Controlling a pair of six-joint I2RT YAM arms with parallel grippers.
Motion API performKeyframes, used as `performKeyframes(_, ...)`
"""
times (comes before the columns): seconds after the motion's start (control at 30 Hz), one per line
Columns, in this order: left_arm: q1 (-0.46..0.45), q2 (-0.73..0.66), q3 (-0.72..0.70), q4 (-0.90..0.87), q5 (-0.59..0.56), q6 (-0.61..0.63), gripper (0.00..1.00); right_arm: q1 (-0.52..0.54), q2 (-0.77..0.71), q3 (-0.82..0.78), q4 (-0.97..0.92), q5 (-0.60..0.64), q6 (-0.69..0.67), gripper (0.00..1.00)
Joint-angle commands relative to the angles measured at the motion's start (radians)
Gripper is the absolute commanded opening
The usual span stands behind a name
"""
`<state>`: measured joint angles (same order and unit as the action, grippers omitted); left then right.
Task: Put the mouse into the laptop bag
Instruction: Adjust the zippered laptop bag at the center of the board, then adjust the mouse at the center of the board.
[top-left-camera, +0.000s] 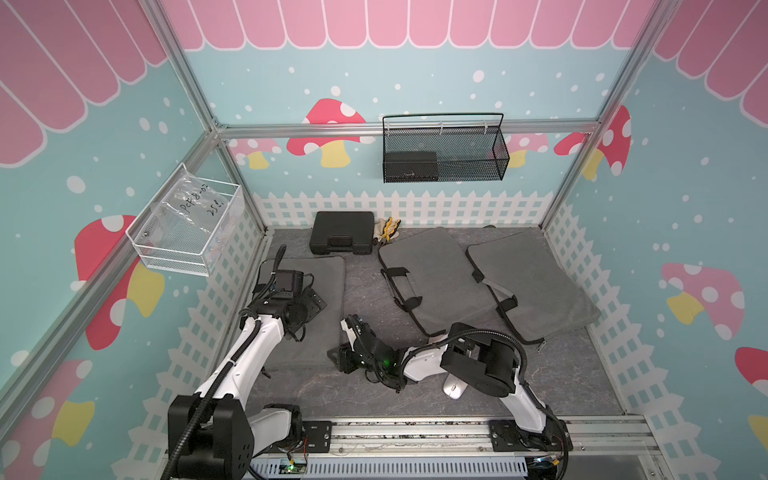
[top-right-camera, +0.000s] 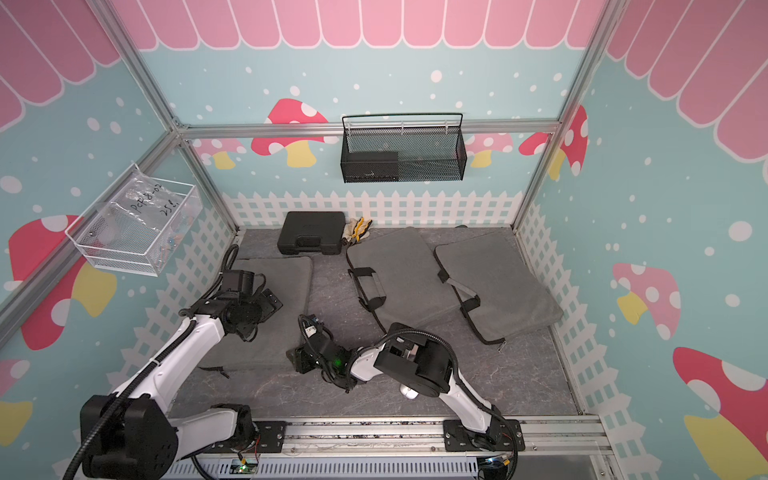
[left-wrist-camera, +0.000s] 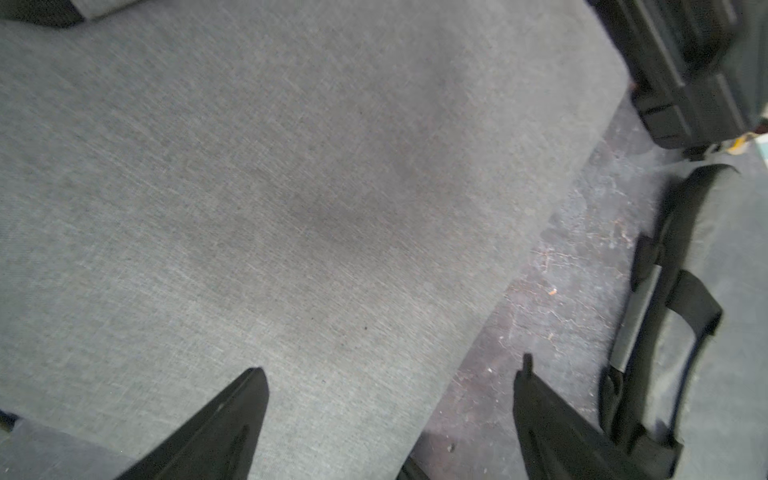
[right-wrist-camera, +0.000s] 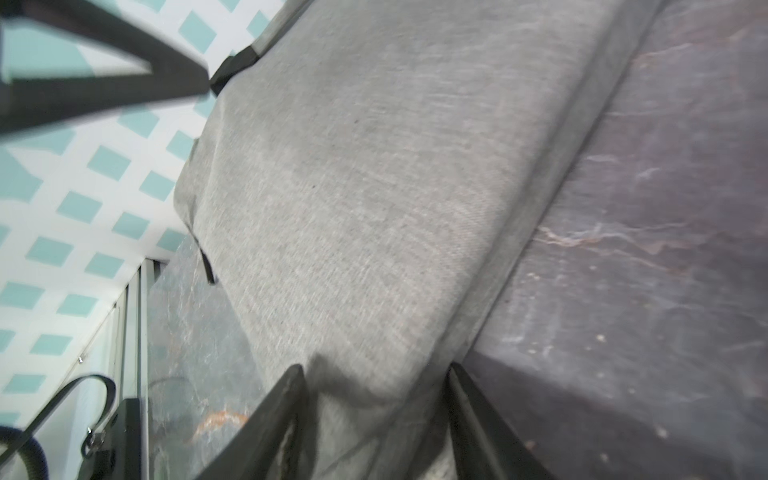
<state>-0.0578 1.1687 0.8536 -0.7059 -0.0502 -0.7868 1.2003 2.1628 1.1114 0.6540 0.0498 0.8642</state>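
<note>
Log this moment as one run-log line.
mouse: on table, not bagged | left gripper: open over leftmost laptop bag | right gripper: jaws apart at its corner

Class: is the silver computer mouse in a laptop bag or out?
Out: the silver computer mouse lies on the dark marbled tabletop, partly hidden beneath the right arm.

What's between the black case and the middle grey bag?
Yellow-and-white gloves lie there, beside the black case and at the middle grey bag's far corner; both top views show them.
</note>
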Motion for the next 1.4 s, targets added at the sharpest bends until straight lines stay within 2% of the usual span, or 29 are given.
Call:
performKeyframes(0.0, -0.061, -0.096, -0.004, 0.007, -0.013, -0.002, 0.93, 0.013, -0.095, -0.087, -0.067, 0.038, -0.036, 0.64)
performKeyframes(0.1, -0.187, -0.197, -0.01, 0.051, -0.074, 0.019, 0.93, 0.01, -0.24, -0.183, -0.101, 0.092, -0.08, 0.72)
performKeyframes(0.17, -0.262, -0.269, -0.041, 0.133, -0.055, 0.036, 0.94, 0.007, -0.358, -0.25, -0.142, 0.132, -0.105, 0.83)
performKeyframes(0.33, -0.36, -0.388, -0.113, 0.282, 0.101, 0.003, 0.99, -0.014, -0.635, -0.419, -0.259, 0.253, -0.151, 0.82)
performKeyframes(0.47, -0.481, -0.435, -0.208, 0.41, 0.083, -0.104, 0.99, -0.048, -0.849, -0.554, -0.352, 0.35, -0.162, 0.91)
performKeyframes(0.6, -0.595, -0.394, -0.311, 0.572, 0.045, -0.186, 0.99, -0.08, -1.078, -0.675, -0.448, 0.451, -0.151, 1.0)
performKeyframes(0.67, -0.635, -0.339, -0.341, 0.643, 0.031, -0.214, 0.99, -0.106, -1.187, -0.728, -0.494, 0.468, -0.146, 1.0)
performKeyframes(0.8, -0.674, -0.177, -0.338, 0.749, 0.029, -0.232, 1.0, -0.21, -1.333, -0.797, -0.551, 0.368, -0.151, 1.0)
performKeyframes(0.9, -0.682, -0.062, -0.306, 0.81, 0.056, -0.235, 0.99, -0.278, -1.293, -0.79, -0.581, 0.335, -0.15, 1.0)
performKeyframes(1.07, -0.692, 0.083, -0.256, 0.882, 0.076, -0.235, 0.99, -0.412, -1.034, -0.71, -0.566, 0.231, -0.168, 0.96)
performKeyframes(1.37, -0.692, 0.336, -0.109, 0.902, 0.123, -0.21, 0.97, -0.435, -0.789, -0.615, -0.532, 0.185, -0.209, 0.97)
